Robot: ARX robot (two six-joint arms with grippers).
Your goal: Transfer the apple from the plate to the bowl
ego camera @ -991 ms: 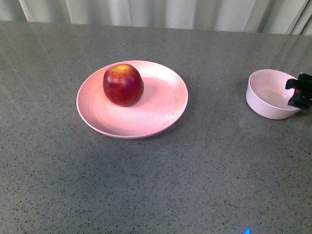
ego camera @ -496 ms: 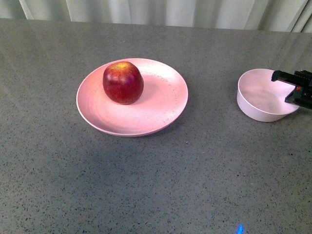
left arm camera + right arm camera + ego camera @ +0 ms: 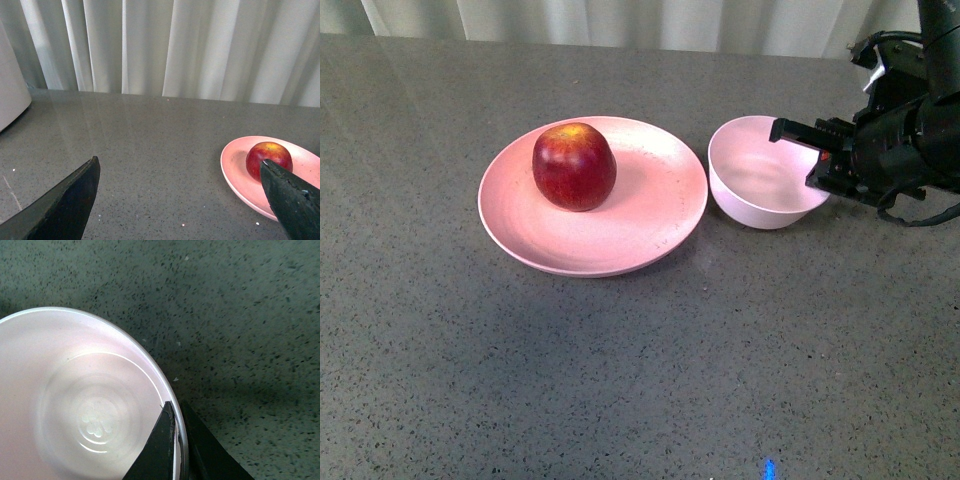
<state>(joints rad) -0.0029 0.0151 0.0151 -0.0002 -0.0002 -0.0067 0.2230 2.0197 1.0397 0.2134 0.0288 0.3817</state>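
The right end effector is pinched shut on the thin rim of the bowl, just beside the plate where the apple sits, so a slip could tip the bowl or knock it against the plate.

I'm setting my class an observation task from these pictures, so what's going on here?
The right gripper has its fingers shut on the rim of the small pale pink bowl, one inside and one outside. The bowl stands close beside the wide pink plate. The dark-red apple sits on the plate, untouched. The left gripper is open and holds nothing.
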